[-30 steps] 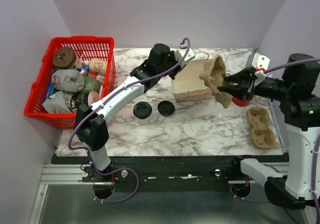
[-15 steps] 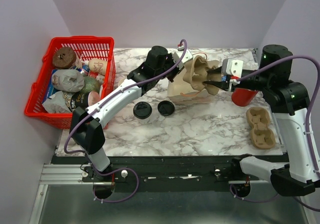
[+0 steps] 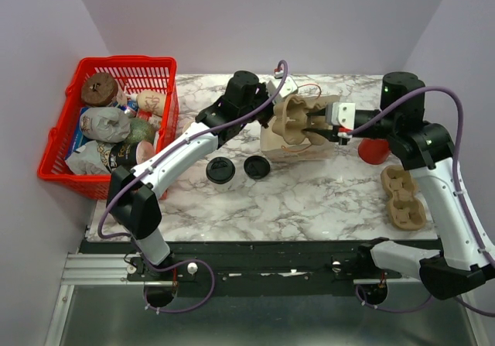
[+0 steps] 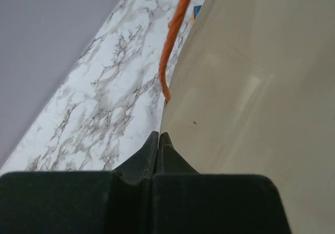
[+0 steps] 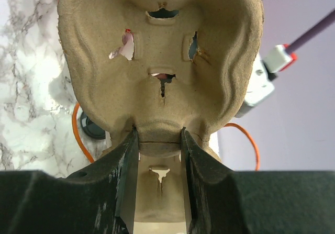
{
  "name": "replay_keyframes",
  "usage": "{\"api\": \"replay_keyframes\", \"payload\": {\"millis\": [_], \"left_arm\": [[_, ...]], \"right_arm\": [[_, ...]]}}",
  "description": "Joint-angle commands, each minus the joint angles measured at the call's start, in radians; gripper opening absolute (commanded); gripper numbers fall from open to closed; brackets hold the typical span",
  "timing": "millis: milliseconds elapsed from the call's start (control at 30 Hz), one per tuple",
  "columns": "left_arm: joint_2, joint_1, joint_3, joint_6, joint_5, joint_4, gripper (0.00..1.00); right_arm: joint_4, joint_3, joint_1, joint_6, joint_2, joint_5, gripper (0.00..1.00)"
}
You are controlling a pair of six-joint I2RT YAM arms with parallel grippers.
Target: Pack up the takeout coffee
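Seen from above, two robot arms met at a tan paper bag (image 3: 298,146) standing open toward the back of a marble table (image 3: 309,199).

The left arm stretched in a long diagonal from its base at the near left edge, elbow low and wrist raised at the bag's left rim. The left gripper (image 4: 158,142) was clenched, its dark fingers pressed together on the edge of the bag's wall. An orange cord handle (image 4: 175,24) hung just beside them.

The right arm rose from the near right corner, bent at a high elbow, and reached leftward and level toward the bag. The right gripper (image 5: 157,145) grasped a brown moulded-pulp cup carrier (image 5: 159,51), with its two fingers clamped on the ridge at the carrier's middle. The carrier was held on edge at the bag's mouth.

Two round black tops sat side by side on the marble, just in front of the bag. The larger, left one appeared to be the takeout coffee (image 3: 220,170), though its cup wall could not be seen from above. The other was a loose black lid (image 3: 257,166).

A red cup (image 3: 373,152) stood under the right arm, and a second pulp carrier (image 3: 404,197) lay flat near the right edge. A red basket (image 3: 128,59) of packaged goods sat at the far left.
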Motion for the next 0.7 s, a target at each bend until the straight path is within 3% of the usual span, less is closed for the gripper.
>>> {"api": "replay_keyframes", "payload": {"millis": [0,667], "left_arm": [[-0.044,-0.001,-0.003,-0.041,0.049,0.011,0.00],[-0.091,0.002,-0.056,-0.072,0.050,0.020,0.00]], "right_arm": [[0.087,-0.064,0.020,-0.052,-0.002,-0.016,0.01],[0.003,-0.189,0.022,-0.142,0.006,0.097,0.01]]}}
